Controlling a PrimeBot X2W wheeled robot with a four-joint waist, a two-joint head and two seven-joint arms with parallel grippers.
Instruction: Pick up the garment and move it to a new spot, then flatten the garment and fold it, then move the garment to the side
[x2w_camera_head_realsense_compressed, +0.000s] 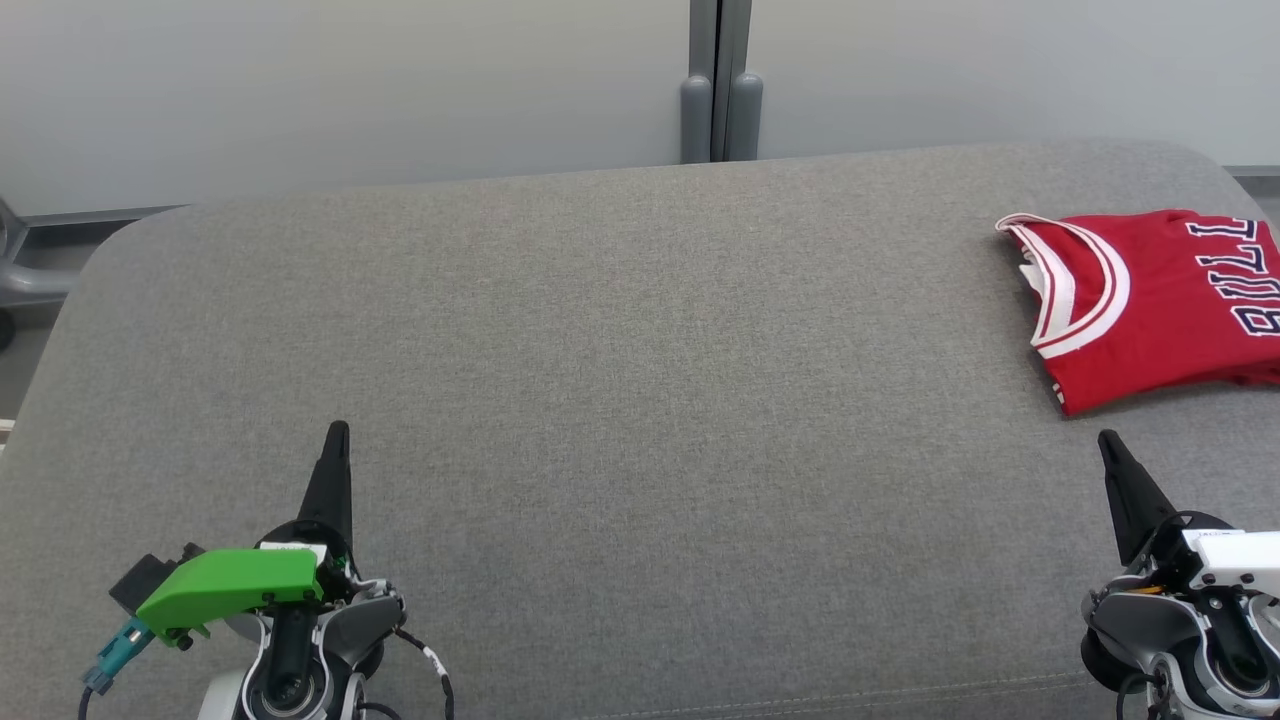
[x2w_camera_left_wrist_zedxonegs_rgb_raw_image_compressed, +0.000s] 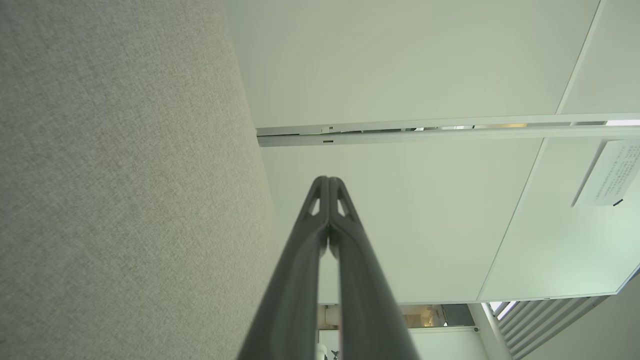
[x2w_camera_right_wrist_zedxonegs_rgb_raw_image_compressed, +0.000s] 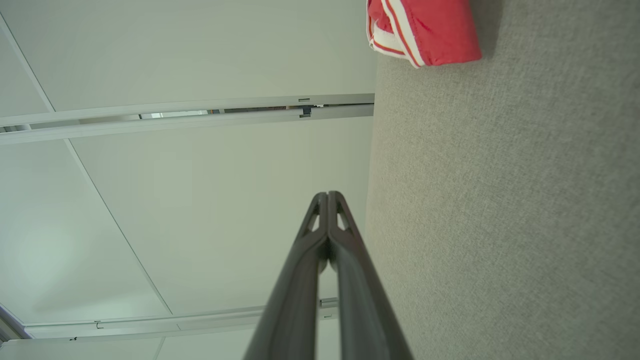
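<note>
The garment, a red jersey with white trim and dark letters, lies folded at the far right of the grey cushioned surface; its corner also appears at the top of the right wrist view. My right gripper is shut and empty, a short way in front of the jersey, not touching it. In the lower left my left gripper is shut and empty, far from the jersey. Both wrist views show the finger pairs pressed together.
Pale wall panels with a grey post stand behind the surface. The surface's rounded back edge runs across the head view. A grey frame part sits off its left end.
</note>
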